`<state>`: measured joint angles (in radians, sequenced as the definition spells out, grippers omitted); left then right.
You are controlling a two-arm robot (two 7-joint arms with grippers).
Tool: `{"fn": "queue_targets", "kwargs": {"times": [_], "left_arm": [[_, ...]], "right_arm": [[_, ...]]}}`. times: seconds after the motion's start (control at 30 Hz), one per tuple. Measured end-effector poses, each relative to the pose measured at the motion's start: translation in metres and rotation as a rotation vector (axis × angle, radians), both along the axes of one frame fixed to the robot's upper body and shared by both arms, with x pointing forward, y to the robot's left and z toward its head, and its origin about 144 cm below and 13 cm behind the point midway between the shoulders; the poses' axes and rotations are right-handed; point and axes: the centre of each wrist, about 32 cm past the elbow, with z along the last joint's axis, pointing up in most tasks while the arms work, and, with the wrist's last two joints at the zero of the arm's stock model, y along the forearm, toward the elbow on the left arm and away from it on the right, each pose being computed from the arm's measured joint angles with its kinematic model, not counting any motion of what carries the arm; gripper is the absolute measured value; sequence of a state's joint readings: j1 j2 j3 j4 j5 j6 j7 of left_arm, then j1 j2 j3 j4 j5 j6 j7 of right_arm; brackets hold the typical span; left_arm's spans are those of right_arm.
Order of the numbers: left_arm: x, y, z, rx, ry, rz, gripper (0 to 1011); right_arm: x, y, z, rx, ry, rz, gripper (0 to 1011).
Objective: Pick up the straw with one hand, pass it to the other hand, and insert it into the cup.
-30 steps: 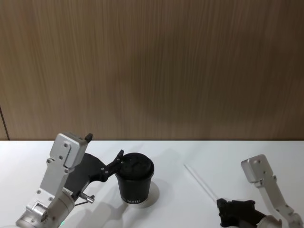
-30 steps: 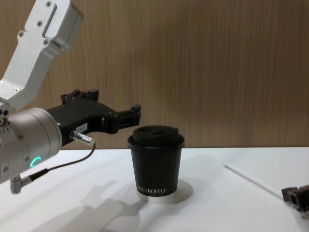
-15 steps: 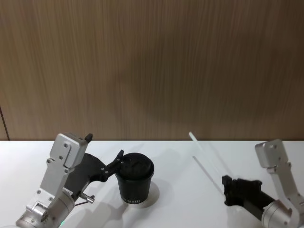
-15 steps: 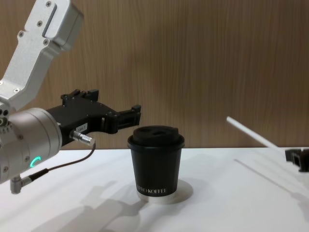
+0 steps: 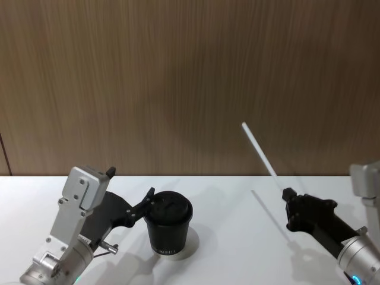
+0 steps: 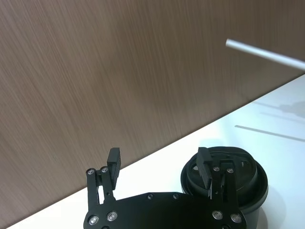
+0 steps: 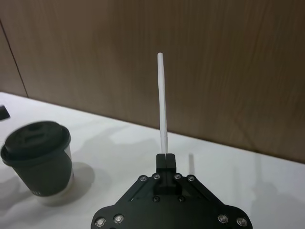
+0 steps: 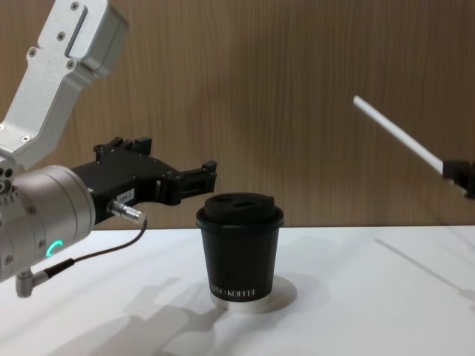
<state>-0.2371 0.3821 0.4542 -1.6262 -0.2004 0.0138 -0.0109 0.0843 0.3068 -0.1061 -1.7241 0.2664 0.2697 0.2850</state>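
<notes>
**Over the desk's right side: straw held aloft, handover not yet made**

Right of the cup (image 5: 168, 228), the right gripper (image 7: 166, 156) hangs clear of the desk (image 5: 237, 249). Its fingers are pressed together on the bottom end of the straw (image 5: 260, 151).

- **Hold:** The pinch is at the very tip, so nearly the whole white length stands free. My reading is that this leaves the other gripper a stretch of straw to take.
- **Angle:** The straw slants up and away from the fingers, its free end leaning toward the robot's left, against the brown wall (image 8: 297, 74). It touches nothing but the right gripper.
- **Left gripper (image 6: 158, 161):** The fingers are spread with nothing between them. It hovers at lid height, just beside the cup on the robot's left. One finger sits close to the lid rim; whether it touches, I cannot tell. The open stance suits a gripper ready to receive.
- **Cup:** It stands upright on the desk with its lid on and nothing in the lid opening.
- **Relation:** The straw is well apart from the left gripper, higher and off to the robot's right, with the cup roughly between them. Judged from this, the pick-up is done, and the pass and the insertion both remain.
</notes>
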Motion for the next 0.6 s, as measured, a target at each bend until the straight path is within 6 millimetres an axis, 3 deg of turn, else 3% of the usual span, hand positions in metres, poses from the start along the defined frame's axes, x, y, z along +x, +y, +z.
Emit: {"fn": "queue_targets", "kwargs": {"times": [0.6], "left_arm": [[0.000, 0.000, 0.000, 0.000, 0.000, 0.000, 1000]], "right_arm": [[-0.003, -0.012, 0.002, 0.265, -0.180, 0.171, 0]]}}
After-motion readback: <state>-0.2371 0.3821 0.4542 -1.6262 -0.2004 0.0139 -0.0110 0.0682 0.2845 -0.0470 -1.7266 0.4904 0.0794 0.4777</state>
